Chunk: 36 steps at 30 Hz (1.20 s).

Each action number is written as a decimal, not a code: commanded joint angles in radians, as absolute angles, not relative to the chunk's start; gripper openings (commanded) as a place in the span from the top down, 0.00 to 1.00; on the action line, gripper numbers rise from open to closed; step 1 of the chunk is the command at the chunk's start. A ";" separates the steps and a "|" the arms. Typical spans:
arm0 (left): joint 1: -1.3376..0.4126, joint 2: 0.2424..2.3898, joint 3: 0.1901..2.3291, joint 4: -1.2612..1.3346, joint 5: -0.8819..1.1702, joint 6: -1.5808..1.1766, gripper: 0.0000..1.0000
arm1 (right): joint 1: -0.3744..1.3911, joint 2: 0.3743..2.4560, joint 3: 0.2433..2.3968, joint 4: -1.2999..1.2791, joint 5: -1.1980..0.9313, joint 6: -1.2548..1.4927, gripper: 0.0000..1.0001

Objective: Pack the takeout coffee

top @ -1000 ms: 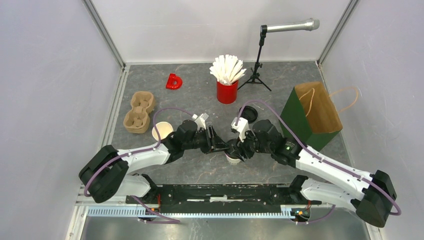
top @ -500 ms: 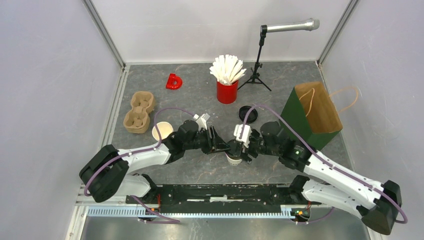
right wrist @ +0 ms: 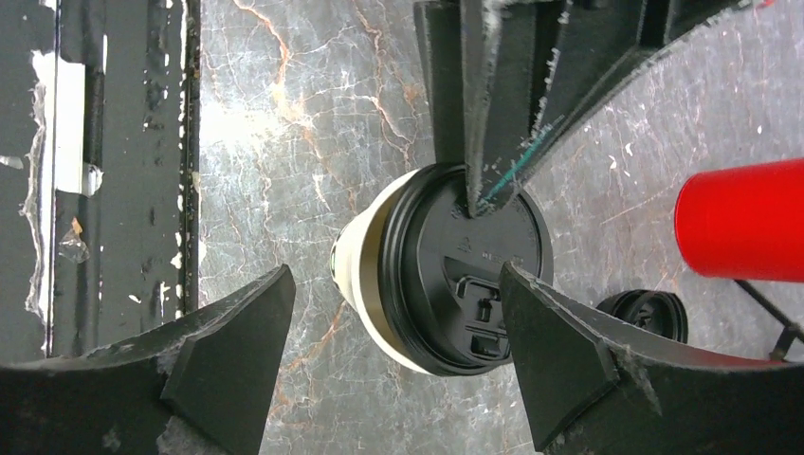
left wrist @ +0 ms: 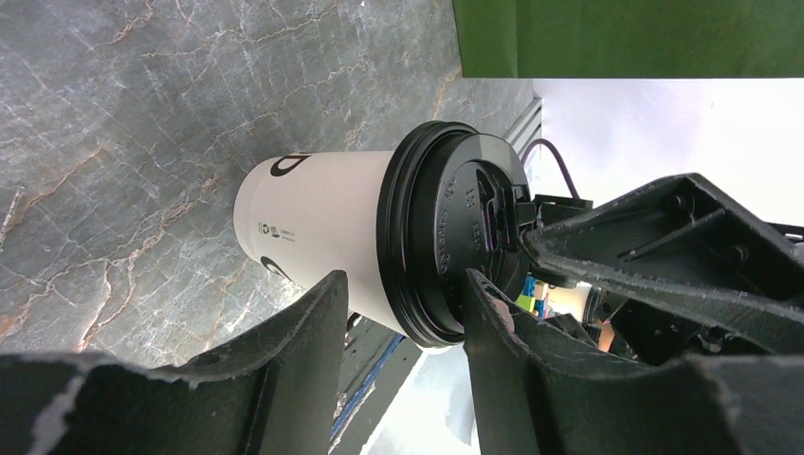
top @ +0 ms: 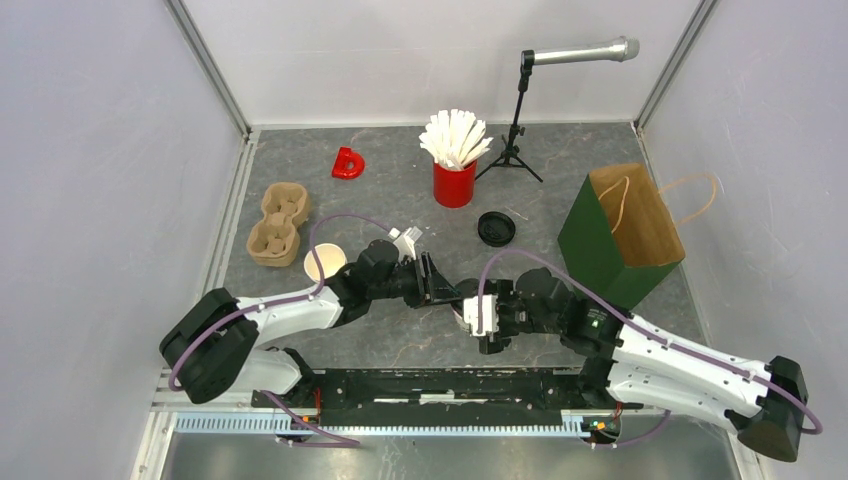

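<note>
A white paper cup (left wrist: 318, 213) with a black lid (right wrist: 469, 275) lying askew on it stands upright on the marble table. In the top view it is mostly hidden under my right gripper (top: 479, 320). That gripper (right wrist: 396, 275) hovers over the cup, open wide, with space on both sides of the lid. My left gripper (left wrist: 400, 280) lies rolled on its side with its jaws apart. Its upper finger (right wrist: 484, 185) rests on the lid and its lower finger (left wrist: 313, 322) is beside the cup wall. A second cup (top: 324, 262) stands open at the left. Its black lid (top: 496, 228) lies loose behind.
A green paper bag (top: 620, 235) stands open at the right. The brown pulp carrier (top: 277, 225) lies at the left. A red cup of white sticks (top: 454, 183), a red letter-shaped piece (top: 347, 163) and a microphone stand (top: 514, 130) are at the back.
My right gripper has opened off the lid and drawn back toward the near edge, uncovering the loose lid behind it. The left arm and the lidded cup have stayed put.
</note>
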<state>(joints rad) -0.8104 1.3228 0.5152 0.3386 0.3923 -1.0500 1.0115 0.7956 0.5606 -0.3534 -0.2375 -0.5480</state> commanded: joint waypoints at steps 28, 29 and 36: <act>-0.822 1.290 0.641 0.143 0.288 -0.904 0.46 | 1.177 0.875 0.468 -0.101 0.062 -0.709 0.42; -0.821 1.285 0.651 0.124 0.278 -0.897 0.46 | 1.177 0.878 0.466 -0.088 0.065 -0.713 0.42; -0.810 1.276 0.678 0.075 0.254 -0.871 0.45 | 1.177 0.896 0.463 -0.053 0.086 -0.699 0.42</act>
